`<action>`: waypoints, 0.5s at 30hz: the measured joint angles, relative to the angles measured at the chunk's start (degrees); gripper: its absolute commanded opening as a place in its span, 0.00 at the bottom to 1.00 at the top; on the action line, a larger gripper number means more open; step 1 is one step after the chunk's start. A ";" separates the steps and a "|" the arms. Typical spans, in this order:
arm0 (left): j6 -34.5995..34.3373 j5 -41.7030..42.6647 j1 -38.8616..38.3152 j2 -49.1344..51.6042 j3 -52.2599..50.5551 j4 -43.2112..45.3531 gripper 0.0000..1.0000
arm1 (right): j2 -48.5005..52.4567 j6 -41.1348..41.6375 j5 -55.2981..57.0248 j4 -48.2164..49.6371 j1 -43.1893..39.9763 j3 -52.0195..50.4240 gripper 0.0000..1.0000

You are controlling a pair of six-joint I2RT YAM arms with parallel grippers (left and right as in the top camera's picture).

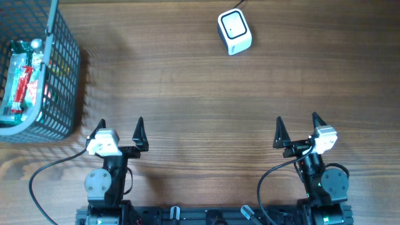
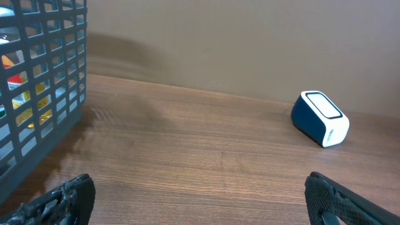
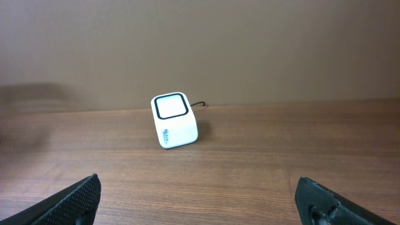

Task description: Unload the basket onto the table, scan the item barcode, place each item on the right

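A white barcode scanner with a pale, dark-rimmed window stands at the far middle of the wooden table; it also shows as the scanner and the scanner in the wrist views. Packaged items, red, green and white, lie in a dark wire basket at the far left. My left gripper sits open at the near left, nothing between its fingers. My right gripper sits open at the near right, also empty. Both are far from the scanner, but the left one is close to the basket.
The basket wall rises at the left of the left wrist view. A thin cable leaves the scanner toward the back. A plain wall stands behind the table edge. Black cables run from both arm bases at the near edge.
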 measured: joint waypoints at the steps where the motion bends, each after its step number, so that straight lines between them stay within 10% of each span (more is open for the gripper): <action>1: 0.00 0.00 0.00 0.00 0.00 0.00 1.00 | 0.00 0.00 0.00 0.00 0.00 0.00 1.00; 15: 0.00 0.00 0.00 0.72 0.00 0.00 1.00 | 0.02 0.00 0.00 0.00 0.00 0.00 1.00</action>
